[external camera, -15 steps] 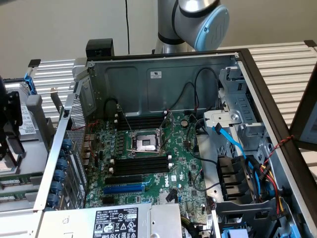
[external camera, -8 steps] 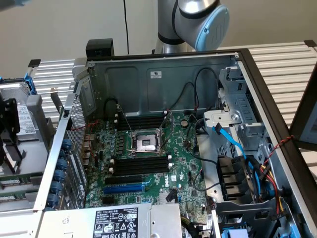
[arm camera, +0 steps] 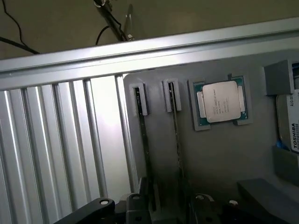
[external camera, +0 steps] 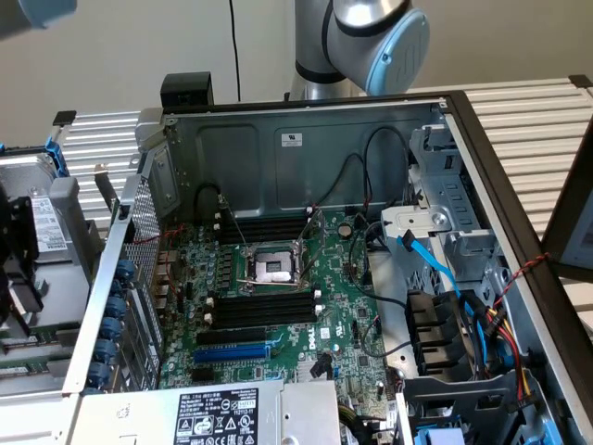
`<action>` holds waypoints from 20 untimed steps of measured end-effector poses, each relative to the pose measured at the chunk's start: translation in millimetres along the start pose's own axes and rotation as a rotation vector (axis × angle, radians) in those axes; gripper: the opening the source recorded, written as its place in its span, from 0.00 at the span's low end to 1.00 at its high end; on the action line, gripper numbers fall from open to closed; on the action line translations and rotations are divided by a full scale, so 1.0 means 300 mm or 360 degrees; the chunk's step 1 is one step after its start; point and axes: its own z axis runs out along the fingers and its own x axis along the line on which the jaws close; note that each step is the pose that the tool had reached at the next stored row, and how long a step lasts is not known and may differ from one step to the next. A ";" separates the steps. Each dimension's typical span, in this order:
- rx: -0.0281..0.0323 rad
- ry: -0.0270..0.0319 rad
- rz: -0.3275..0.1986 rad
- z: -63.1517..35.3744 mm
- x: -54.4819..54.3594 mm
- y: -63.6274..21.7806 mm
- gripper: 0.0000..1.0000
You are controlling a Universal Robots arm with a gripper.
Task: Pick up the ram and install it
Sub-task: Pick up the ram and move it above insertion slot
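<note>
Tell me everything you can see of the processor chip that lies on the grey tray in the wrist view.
The processor chip is a square piece with a dull silver metal lid that bears small dark printing, too small to read, on a green board whose edges show around the lid. It lies flat, lid up, in a recess of the grey tray, framed by raised grey corner pieces. Nothing else touches it.

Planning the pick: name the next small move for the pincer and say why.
Probably ease the open pincer down over the ram nearer the processor: that stick stands on edge in its tray slot, untouched, roughly in line with the pincer's gap.
</note>
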 end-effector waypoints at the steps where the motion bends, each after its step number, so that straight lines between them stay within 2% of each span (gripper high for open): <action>1: 0.00004 -0.00010 -0.0024 0.001 0.000 0.000 0.38; 5: 0.00014 -0.00050 -0.0115 0.006 0.001 0.000 0.38; 9: -0.00004 -0.00049 -0.0117 0.010 0.006 0.001 0.38; 14: -0.00167 -0.00033 -0.0117 0.034 0.017 0.001 0.38; 20: -0.00199 0.00016 -0.0118 0.059 0.023 0.001 0.38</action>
